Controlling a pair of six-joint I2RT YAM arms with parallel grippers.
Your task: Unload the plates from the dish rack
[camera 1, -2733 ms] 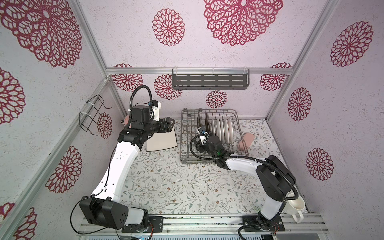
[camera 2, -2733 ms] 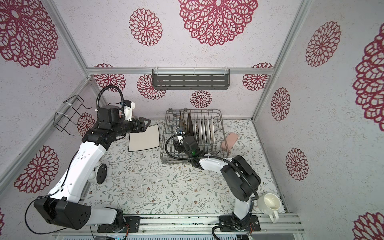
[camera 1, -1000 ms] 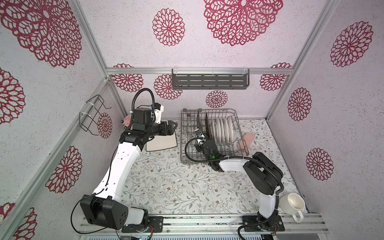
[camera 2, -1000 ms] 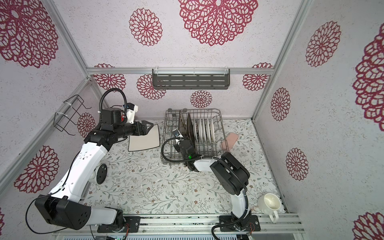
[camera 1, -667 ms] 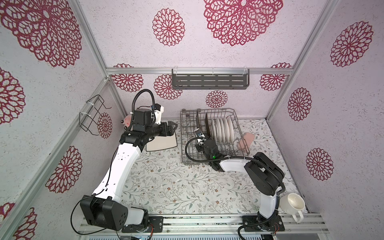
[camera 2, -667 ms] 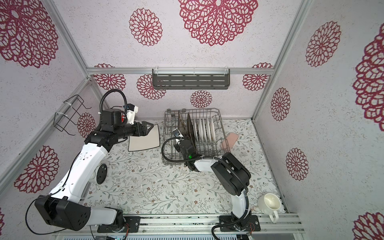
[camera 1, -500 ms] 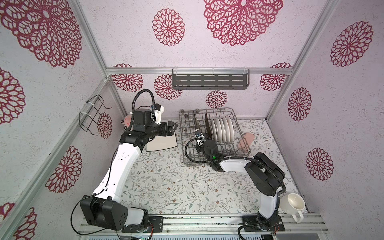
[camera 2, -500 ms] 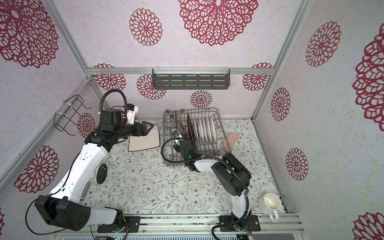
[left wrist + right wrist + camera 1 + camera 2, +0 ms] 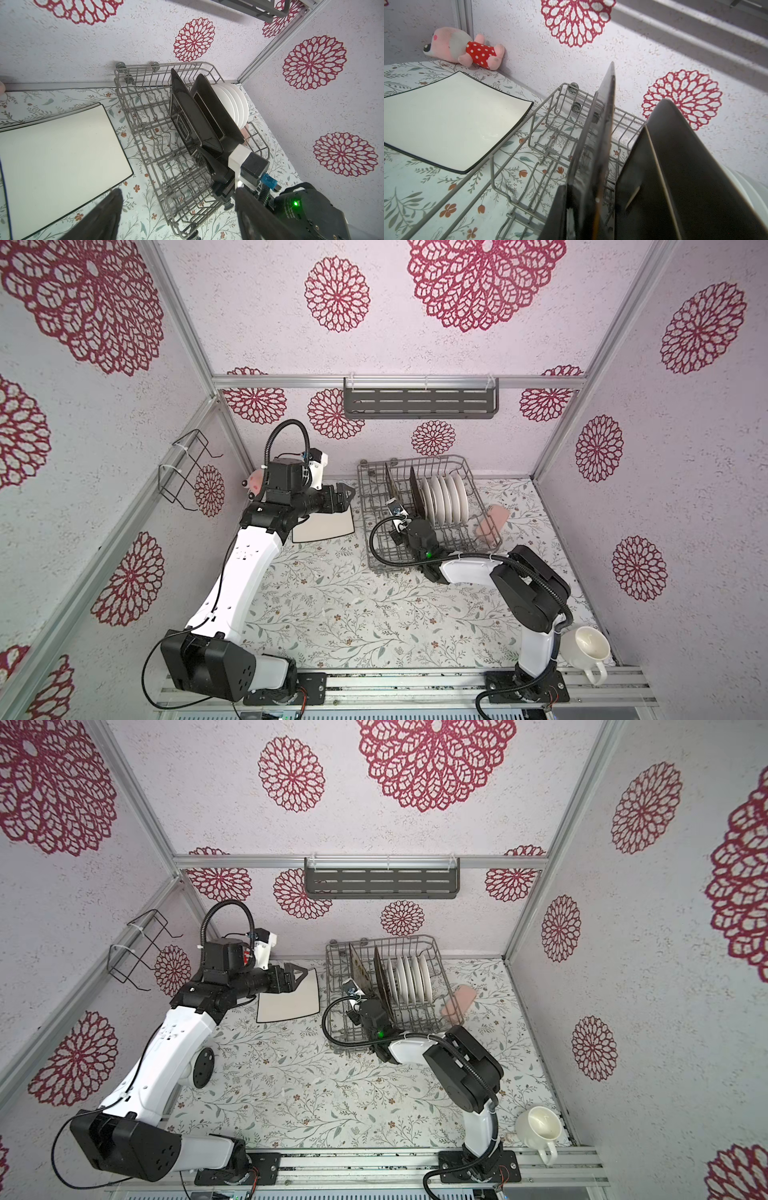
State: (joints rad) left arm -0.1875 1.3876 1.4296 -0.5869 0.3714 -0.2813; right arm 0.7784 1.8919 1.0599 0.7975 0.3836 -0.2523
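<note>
The grey wire dish rack (image 9: 459, 460) stands at the back of the table in both top views. In it stand two dark brown square plates and a row of small round white plates (image 9: 446, 499). My right gripper (image 9: 400, 517) is shut on the near edge of the left dark plate (image 9: 596, 145), which leans away from the other dark plate (image 9: 685, 166). A white square plate (image 9: 328, 526) with a dark rim lies flat on the table left of the rack. My left gripper (image 9: 347, 493) hovers open above its far edge, holding nothing.
A white mug (image 9: 588, 649) stands at the front right corner. A pink sponge-like object (image 9: 492, 522) leans on the rack's right side. A pink plush toy (image 9: 463, 49) lies in the back left corner. A slotted shelf (image 9: 419, 402) and a wire holder (image 9: 187, 470) hang on the walls.
The dark plate in my right gripper has tipped left, away from the second dark plate. My left gripper has barely moved and stayed open.
</note>
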